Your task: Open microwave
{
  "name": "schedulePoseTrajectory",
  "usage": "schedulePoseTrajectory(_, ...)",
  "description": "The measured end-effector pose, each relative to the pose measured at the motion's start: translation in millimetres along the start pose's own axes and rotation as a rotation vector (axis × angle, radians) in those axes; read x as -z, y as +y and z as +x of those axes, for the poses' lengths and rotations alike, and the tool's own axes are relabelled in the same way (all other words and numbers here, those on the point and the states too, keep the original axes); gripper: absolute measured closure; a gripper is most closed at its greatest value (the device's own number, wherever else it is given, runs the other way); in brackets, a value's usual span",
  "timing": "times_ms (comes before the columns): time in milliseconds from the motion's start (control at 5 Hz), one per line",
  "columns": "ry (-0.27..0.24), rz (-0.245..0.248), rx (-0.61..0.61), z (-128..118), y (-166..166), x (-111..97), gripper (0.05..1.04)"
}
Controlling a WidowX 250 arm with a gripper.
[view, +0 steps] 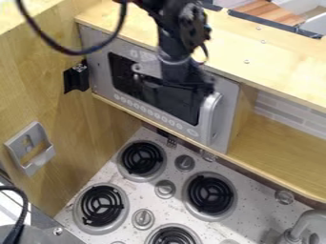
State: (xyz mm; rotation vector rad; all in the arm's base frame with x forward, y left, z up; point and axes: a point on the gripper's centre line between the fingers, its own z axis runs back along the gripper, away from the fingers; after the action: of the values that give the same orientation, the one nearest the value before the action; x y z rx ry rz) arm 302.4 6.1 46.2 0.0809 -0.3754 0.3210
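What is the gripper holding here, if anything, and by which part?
I can't tell if the gripper holds anything; it is by the upper end of the door handle.

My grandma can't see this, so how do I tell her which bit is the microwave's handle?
Find the silver microwave under the wooden top, above the black burners. At its front's right end is the handle, a thick, curved silver bar. It sticks out, unlike the flat dark window and row of little round buttons to its left.

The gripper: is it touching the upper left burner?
Apart. In the camera view, the lower front of the microwave shows between the gripper and the burner.
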Motion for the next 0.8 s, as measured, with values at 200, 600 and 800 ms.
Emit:
schedulePoseTrajectory(200,0.005,-0.036,0.056,-2.2,-12.3,14.0,0.083)
schedulePoseTrajectory(600,-0.026,-0.070,0.116,6.1,-29.0,35.2,0.083)
schedulePoseTrajectory(800,-0.031,-0.098,0.134,10.6,-37.6,44.8,0.083)
